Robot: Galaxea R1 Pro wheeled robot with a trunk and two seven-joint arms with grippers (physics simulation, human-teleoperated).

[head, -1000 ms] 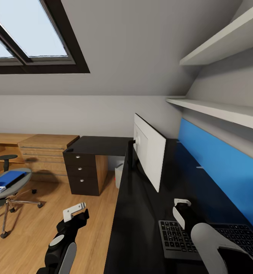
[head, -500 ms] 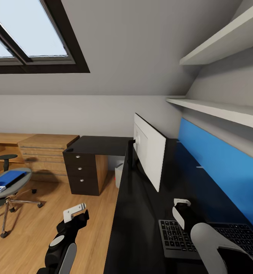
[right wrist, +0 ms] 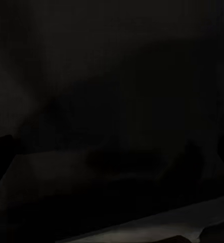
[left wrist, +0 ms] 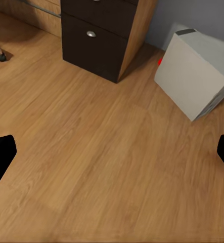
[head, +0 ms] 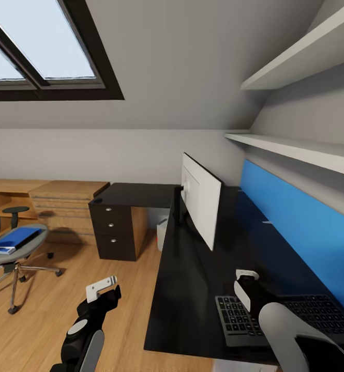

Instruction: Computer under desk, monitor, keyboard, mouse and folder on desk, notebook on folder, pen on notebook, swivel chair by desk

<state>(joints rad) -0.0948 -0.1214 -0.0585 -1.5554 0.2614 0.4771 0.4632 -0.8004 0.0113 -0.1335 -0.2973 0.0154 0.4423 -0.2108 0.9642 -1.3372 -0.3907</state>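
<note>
keyboard is held in the right claw over the black tabletop near the monitor; folder sits on the swivel chair. left claw open, empty. right claw holding the keyboard. risk: the right arm, low over the keys, could drag the keyboard off the edge.

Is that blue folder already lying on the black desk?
No, in the head view the blue folder lies on the seat of the office chair, which stands on the wood floor apart from the desk.
</note>
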